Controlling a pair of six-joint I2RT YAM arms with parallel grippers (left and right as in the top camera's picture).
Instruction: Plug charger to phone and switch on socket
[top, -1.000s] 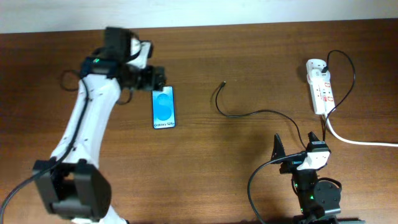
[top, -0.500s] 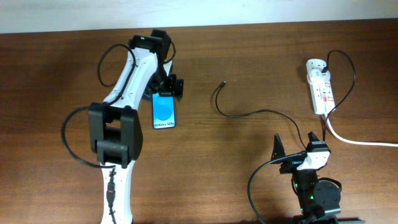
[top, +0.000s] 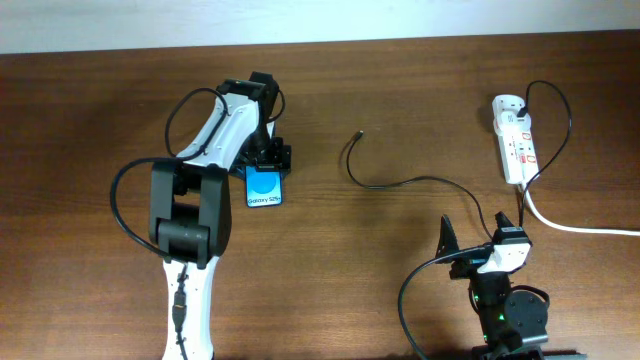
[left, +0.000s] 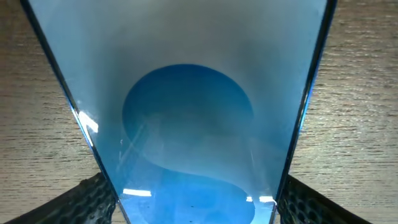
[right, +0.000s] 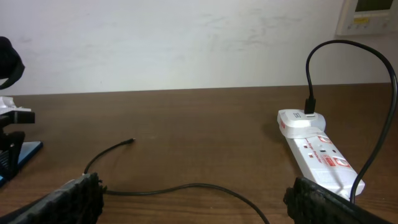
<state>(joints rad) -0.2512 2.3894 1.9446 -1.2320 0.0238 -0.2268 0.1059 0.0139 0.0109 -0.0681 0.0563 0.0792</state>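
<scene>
The phone lies flat on the table with its blue-and-white screen up; it fills the left wrist view. My left gripper is low over the phone's far end, open, with one finger on each side, close to its long edges. The charger, a thin black cable, curls across the table; its free plug tip lies bare right of the phone. Its other end is plugged into the white socket strip. My right gripper is open and empty at the front, with the cable and the socket ahead of it.
The socket's thick white cord runs off the right edge. A pale wall stands behind the table's far edge. My left arm arches over the table left of the phone.
My left arm swung right from beside the phone's far left corner and came down over the phone's far end. The phone, cable, socket and right arm stayed put.
</scene>
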